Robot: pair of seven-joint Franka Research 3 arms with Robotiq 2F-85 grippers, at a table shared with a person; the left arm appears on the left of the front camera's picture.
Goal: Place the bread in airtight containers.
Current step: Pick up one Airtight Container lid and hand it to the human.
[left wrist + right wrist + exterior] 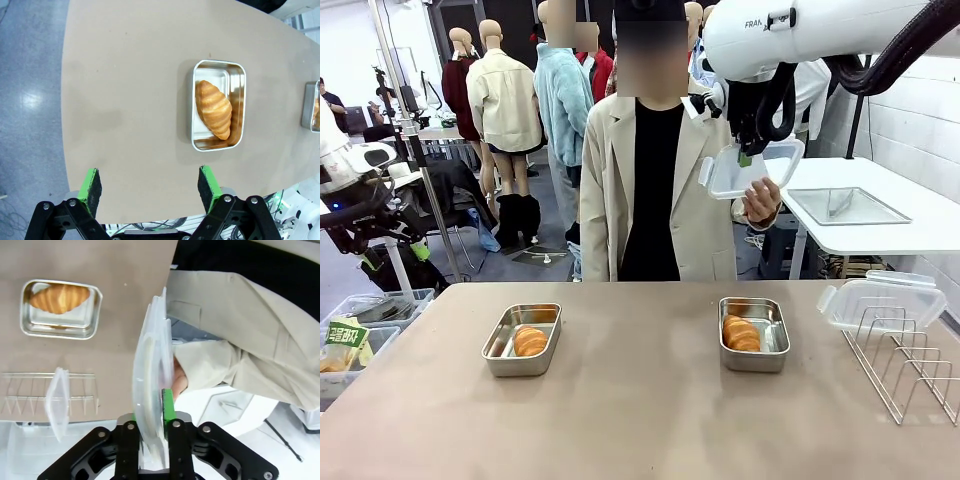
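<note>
Two steel tins stand on the brown table, each with a croissant inside: the left tin (501, 346) with its croissant (529, 341), and the right tin (770, 337) with its croissant (741, 333). High above the table's far edge, my right gripper (748, 155) (152, 407) is shut on a clear plastic lid (752, 168) (149, 360). The person's hand (760, 200) (178, 377) holds the same lid from below. My left gripper (149, 185) hangs open and empty over the table's edge, short of a tin (235, 85) and its croissant (214, 110).
A wire rack (905, 360) (30, 390) stands at the table's right end with another clear lid (870, 300) (57, 400) leaning on it. Behind, a perforated steel tray (847, 205) lies on a white side table. The person stands at the far side.
</note>
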